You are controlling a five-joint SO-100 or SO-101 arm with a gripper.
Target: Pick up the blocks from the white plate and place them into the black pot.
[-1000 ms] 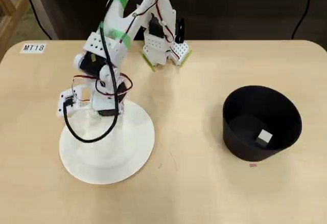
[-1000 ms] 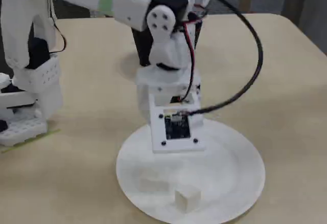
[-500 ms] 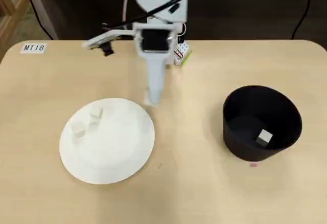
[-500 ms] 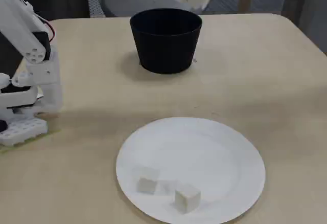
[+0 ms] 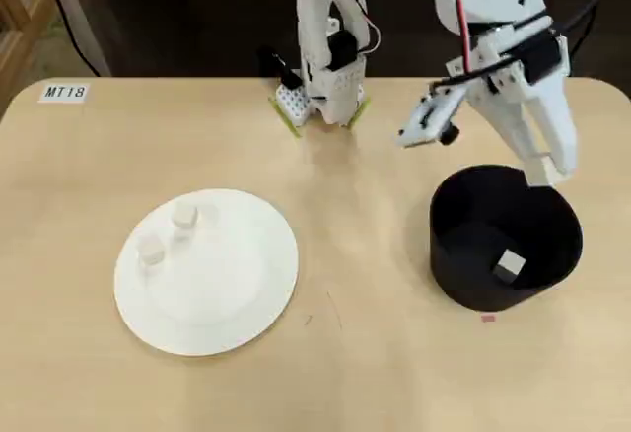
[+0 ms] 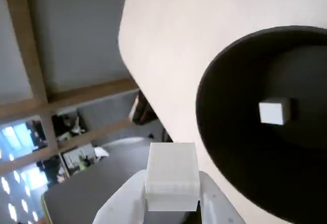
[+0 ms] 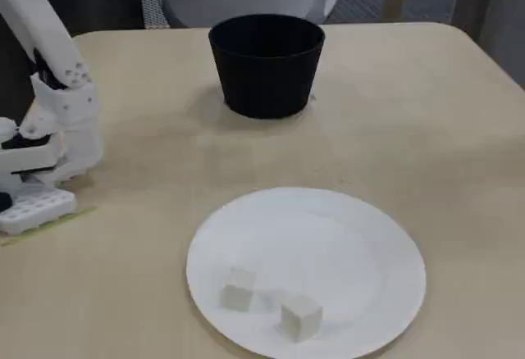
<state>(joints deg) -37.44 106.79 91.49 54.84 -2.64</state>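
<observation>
Overhead view, left to right: white plate (image 5: 207,272) on the surface (image 5: 345,353) has two blocks left on it (image 5: 183,217) (image 5: 150,250), near its upper-left rim. Black pot (image 5: 505,237) sits at the right with one block (image 5: 509,265) already inside. My tool (image 5: 540,170) hangs over the pot's far rim, clamped on a carried block (image 6: 171,176), which the wrist view shows pinched between the fingers, just outside the pot mouth. So one is in, one is about to drop, and two are left to fetch.
</observation>
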